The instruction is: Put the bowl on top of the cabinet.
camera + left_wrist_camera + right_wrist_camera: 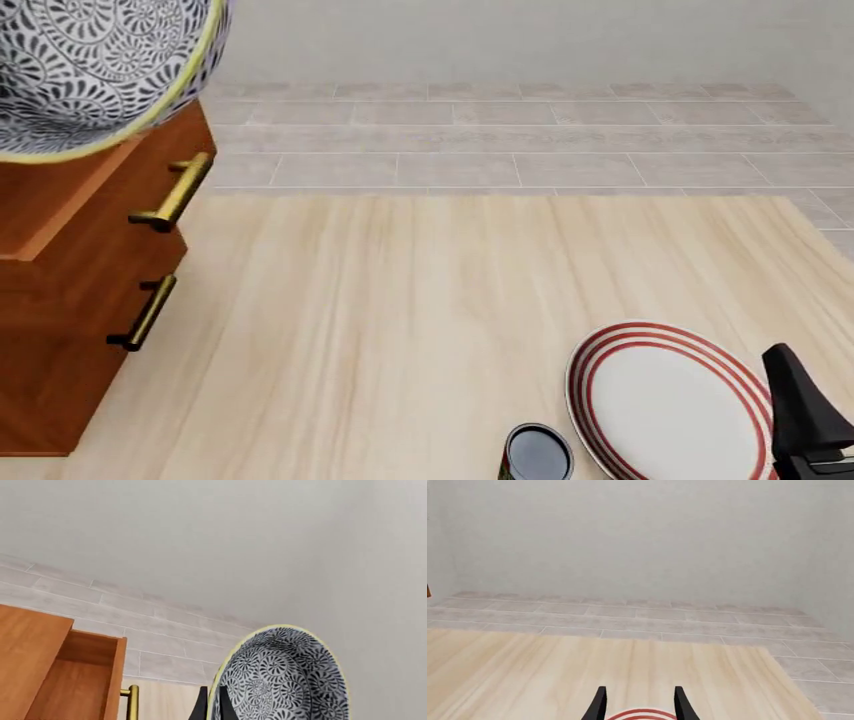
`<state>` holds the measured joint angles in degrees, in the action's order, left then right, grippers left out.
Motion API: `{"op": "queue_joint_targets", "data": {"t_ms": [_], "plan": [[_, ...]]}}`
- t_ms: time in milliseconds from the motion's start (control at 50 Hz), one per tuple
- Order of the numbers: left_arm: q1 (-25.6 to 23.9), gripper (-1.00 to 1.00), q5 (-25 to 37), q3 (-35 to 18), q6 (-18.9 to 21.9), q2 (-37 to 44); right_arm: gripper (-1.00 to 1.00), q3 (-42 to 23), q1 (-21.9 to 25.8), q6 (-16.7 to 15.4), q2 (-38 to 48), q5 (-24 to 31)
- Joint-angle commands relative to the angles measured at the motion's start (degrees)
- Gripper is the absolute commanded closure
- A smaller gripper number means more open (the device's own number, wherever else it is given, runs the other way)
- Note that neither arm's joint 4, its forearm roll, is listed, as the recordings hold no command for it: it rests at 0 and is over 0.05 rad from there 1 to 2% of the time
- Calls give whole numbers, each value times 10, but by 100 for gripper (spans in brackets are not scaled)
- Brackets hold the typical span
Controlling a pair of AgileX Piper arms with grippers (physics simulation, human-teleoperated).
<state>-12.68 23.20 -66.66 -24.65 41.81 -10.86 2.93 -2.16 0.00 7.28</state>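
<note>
The bowl [94, 70], cut off at the frame's corner, overlaps the cabinet [80, 290].

The bowl [80, 70], deep and round, white with dense dark swirl flowers and a pale yellow rim, hangs tilted in the air with its rim pinched by the left tool [212, 705]. Just beside and under it stands the cabinet [67, 300], reddish-brown wood with brass bar handles, its top drawer pulled open.
</note>
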Motion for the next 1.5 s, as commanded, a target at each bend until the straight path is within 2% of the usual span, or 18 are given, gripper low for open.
{"op": "queue_joint_targets", "data": {"t_ms": [20, 360, 780, 960, 1260, 1280, 1300, 1500], "plan": [[29, 100, -3, -8, -12, -4, -100, 1, 0, 1, 0, -1], [75, 100, -12, 4, -26, 3, -100, 0, 4, -2, 0, 0], [109, 100, -15, 11, -31, 5, -100, -3, 14, -3, 0, -1], [164, 100, -21, 3, -41, 18, -100, -2, 16, -2, 0, -2], [206, 100, -28, -3, -48, 24, -100, -5, 18, -3, 0, 0], [224, 100, -27, -8, -47, 32, -100, -5, 18, -3, 0, 0], [214, 100, -28, -6, -48, 26, -100, -4, 19, -3, 0, 0], [258, 100, -30, -13, -58, 42, -100, -6, 20, -4, 0, 1]]}}
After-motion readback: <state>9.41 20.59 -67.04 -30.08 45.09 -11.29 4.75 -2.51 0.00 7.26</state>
